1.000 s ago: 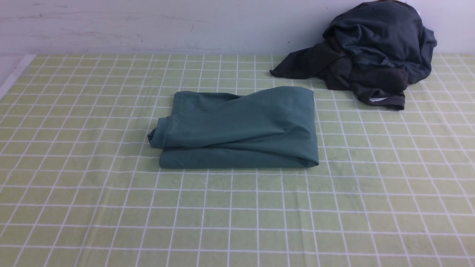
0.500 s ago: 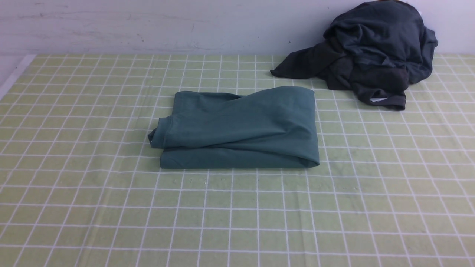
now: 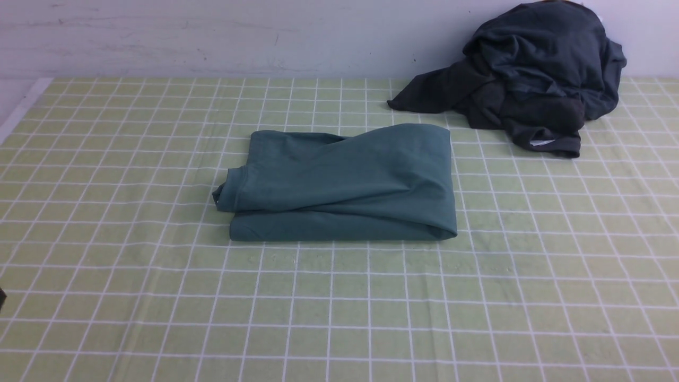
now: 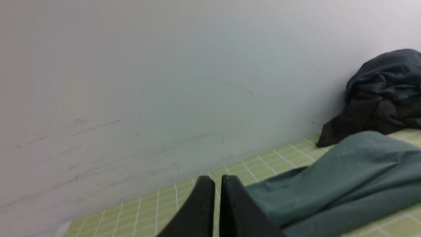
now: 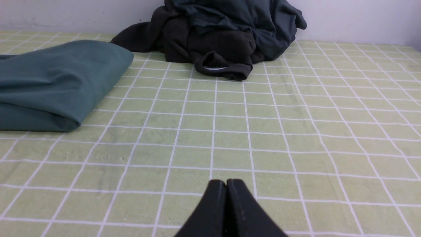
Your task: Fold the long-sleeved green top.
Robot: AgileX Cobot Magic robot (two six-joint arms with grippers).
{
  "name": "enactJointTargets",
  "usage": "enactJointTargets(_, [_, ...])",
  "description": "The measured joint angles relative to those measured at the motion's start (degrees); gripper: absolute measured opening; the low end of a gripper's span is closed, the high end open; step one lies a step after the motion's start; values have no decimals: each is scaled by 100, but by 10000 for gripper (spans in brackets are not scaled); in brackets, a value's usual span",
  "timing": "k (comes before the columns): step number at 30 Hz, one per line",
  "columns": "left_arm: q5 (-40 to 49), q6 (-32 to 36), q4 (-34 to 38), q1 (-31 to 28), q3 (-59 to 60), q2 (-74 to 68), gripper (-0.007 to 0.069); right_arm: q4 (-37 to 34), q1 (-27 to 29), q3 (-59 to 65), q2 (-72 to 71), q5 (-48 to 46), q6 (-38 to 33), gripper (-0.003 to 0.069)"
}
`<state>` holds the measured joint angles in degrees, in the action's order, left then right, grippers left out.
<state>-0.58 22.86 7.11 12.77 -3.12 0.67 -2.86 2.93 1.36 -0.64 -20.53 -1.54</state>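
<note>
A dark sliver is newly showing at the front view's left edge; one green long-sleeved top is lying folded mid-bench, one charcoal heap behind; both the left end effector and right end effector are sitting pressed together, empty

The folded teal-green jersey top is soft, matt cloth. The crumpled charcoal-grey clothing heap looks matt too. The green checked tablecloth is smooth woven fabric.

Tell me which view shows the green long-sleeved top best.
The front view: the whole folded green long-sleeved top lies unobstructed mid-table. The left wrist view shows part of it behind the left hand; the right wrist view catches only one folded end.
</note>
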Motion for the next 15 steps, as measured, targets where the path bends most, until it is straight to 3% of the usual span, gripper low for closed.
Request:
enactJointTargets(8, [738, 0, 0, -205, 476, 0, 18, -5, 0, 0, 0, 0, -17, -10])
enactJointTargets(11, [1802, -12, -130, -260, 481, 0, 18, -5, 0, 0, 0, -5, -17, -10])
enactJointTargets(13, [2019, -52, -189, -292, 481, 0, 18, -5, 0, 0, 0, -5, -17, -10])
enactJointTargets(15, [2127, -460, -211, -320, 459, -5, 18, -5, 5, 0, 0, -5, -17, -10])
